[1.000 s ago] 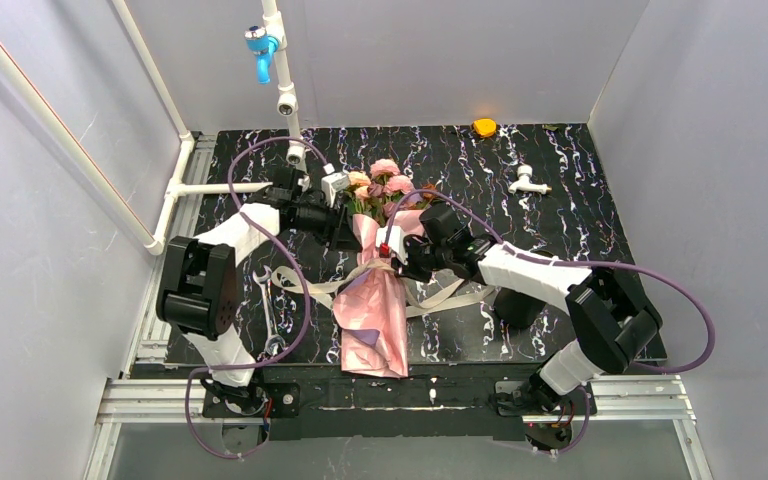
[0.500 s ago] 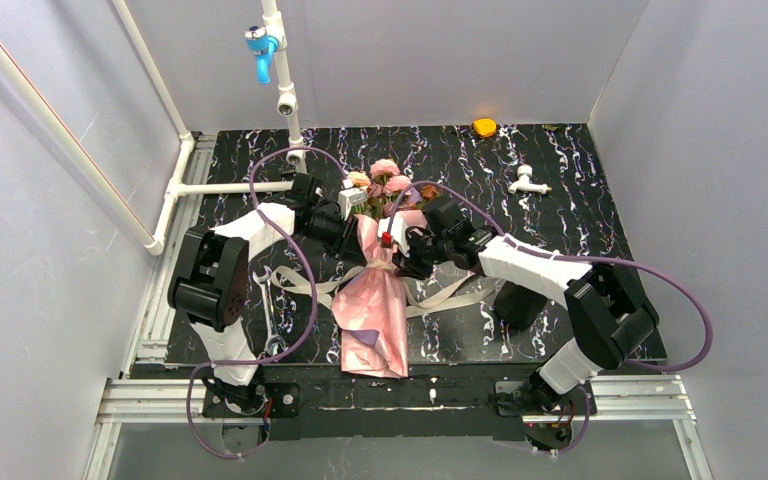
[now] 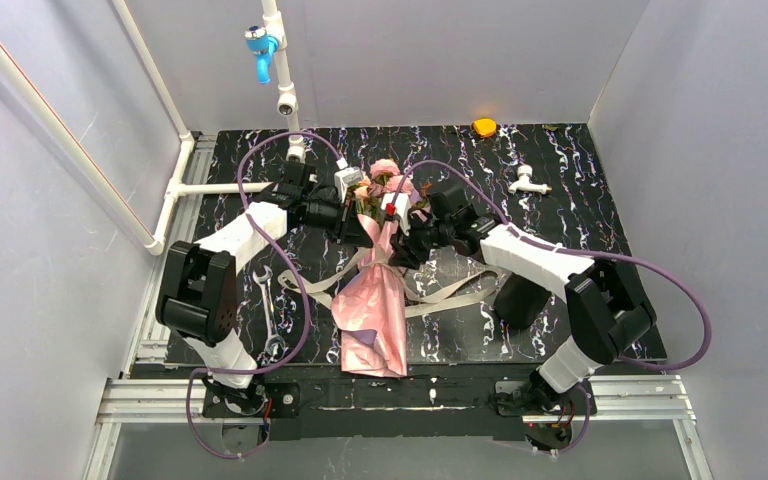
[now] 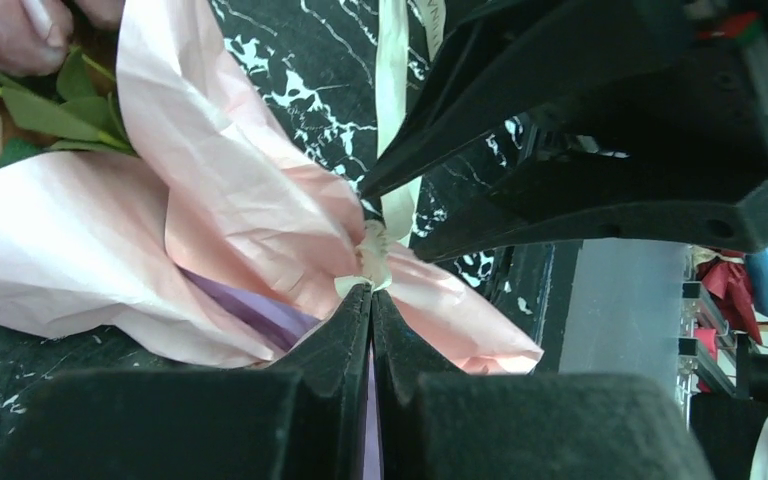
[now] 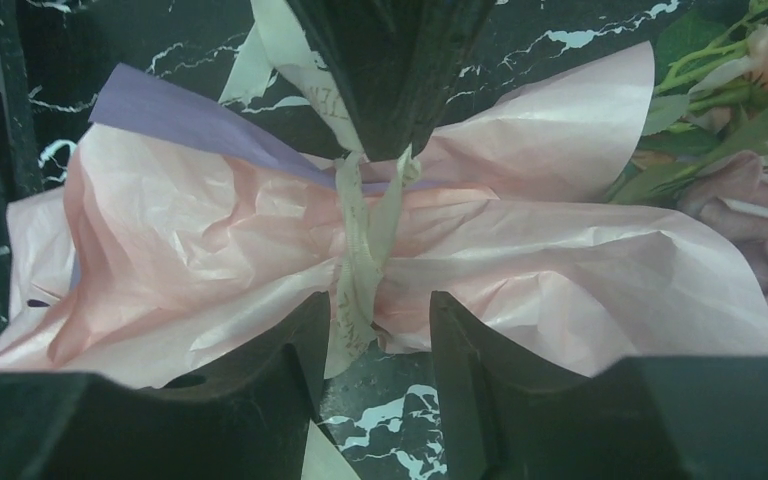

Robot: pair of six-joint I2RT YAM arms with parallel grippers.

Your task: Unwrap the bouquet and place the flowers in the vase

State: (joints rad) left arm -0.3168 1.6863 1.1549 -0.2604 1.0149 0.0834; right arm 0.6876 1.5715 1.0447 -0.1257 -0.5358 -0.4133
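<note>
Left gripper (image 4: 370, 300): jaws pressed flat together, tips right at the bouquet's tied waist, touching the ribbon (image 5: 360, 250) knot. Can't tell if any ribbon or paper is actually pinched between them.

Right gripper (image 5: 378, 300): jaws partly apart, one finger on each side of the ribbon band at that same waist, coming in from the opposite side. Nothing gripped. Its fingertips sit just short of the left gripper's tips, with the knot between them.

Bouquet (image 3: 375, 310): lies flat on the black marbled table (image 3: 580, 220), centred between the two arms, closed end toward the arm bases. The pink paper (image 5: 210, 250) is crumpled, with a strip of lilac liner showing at the waist. Ribbon is tied on, loose tails trailing on the table to both sides of the waist.

Flowers (image 3: 385, 175): inside the wrap, pink heads and green leaves sticking out of the bouquet's far end.

Vase (image 3: 516, 300): black cylinder to the right of the bouquet, apart from it, partly hidden under the right forearm.

Wrench (image 3: 268, 300): left of the bouquet, near the left arm.

White fitting (image 3: 527, 182) and a small yellow object (image 3: 484, 127): well beyond the bouquet, to the far right.
</note>
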